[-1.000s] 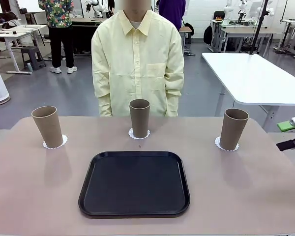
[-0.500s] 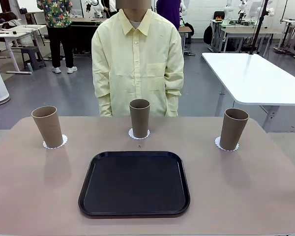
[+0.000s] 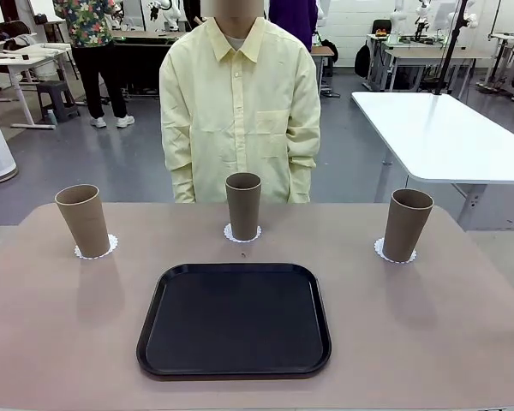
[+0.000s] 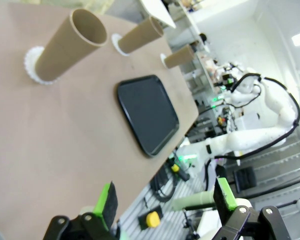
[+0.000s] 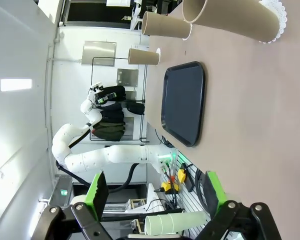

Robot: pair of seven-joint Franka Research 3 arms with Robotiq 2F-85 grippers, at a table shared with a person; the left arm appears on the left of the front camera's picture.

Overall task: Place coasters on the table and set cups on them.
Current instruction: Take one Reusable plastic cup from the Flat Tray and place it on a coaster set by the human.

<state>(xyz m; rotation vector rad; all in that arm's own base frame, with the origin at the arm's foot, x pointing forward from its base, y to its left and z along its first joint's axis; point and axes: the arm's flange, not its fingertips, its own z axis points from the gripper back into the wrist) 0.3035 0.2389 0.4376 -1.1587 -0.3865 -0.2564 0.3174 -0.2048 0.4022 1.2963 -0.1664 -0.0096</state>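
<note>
From across the table (image 3: 463, 342), the person's (image 3: 240, 111) hands and lower body are hidden behind its far edge. The near edge of the table is cut off at the bottom of the front view. Each coaster's middle sits covered under its cup (image 3: 243, 205), only the lacy rim (image 3: 230, 235) showing. In the right wrist view, the nearest cup (image 5: 230, 17) is clipped by the top edge. A tiny dark speck (image 3: 243, 254) near the middle cup is too small to make out.
</note>
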